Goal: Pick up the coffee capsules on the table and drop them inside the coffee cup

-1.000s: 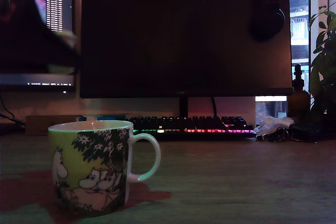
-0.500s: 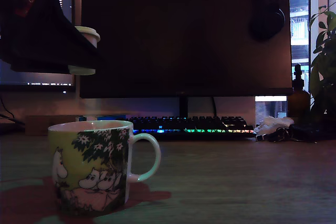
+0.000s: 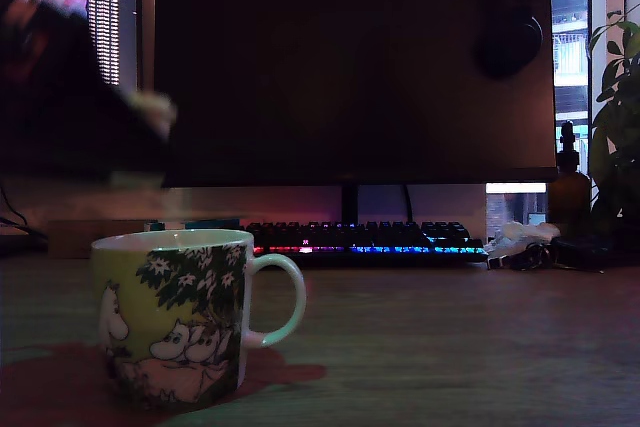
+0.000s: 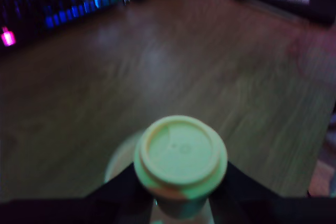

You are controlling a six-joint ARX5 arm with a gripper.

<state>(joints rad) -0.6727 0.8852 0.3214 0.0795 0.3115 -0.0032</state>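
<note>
**Wrist view: capsule clamped in claw, above counter**

Wrist view shows one coffee capsule [image 4: 180, 157] w/ its flat round rim facing the camera, pale cream tinted green by the light, faint ring and small dimple on the face. The claw [image 4: 178, 190] has its dark fingers pressed on both sides of the pod's body, i.e. closed on it. Brown wood-grain counter [image 4: 157, 72] lies blurred behind.

Exterior view: arm + claw are a dark motion-blurred mass at upper left [image 3: 150, 112], a pale smear there being the capsule, up in the air above and slightly left of the coffee cup [image 3: 175, 317]. Cup sits near, left side of the counter [image 3: 450, 347]: yellow-green, white cartoon figures, dark leafy tree, white handle pointing right, upright.

Far side: big dark monitor [image 3: 350, 67], 2nd screen [image 3: 100, 7] at far left w/ text, backlit keyboard [image 3: 365, 242], brown bottle [image 3: 568, 187] and plant [image 3: 620, 117] at far right. Counter around the cup holds nothing else close by.
</note>
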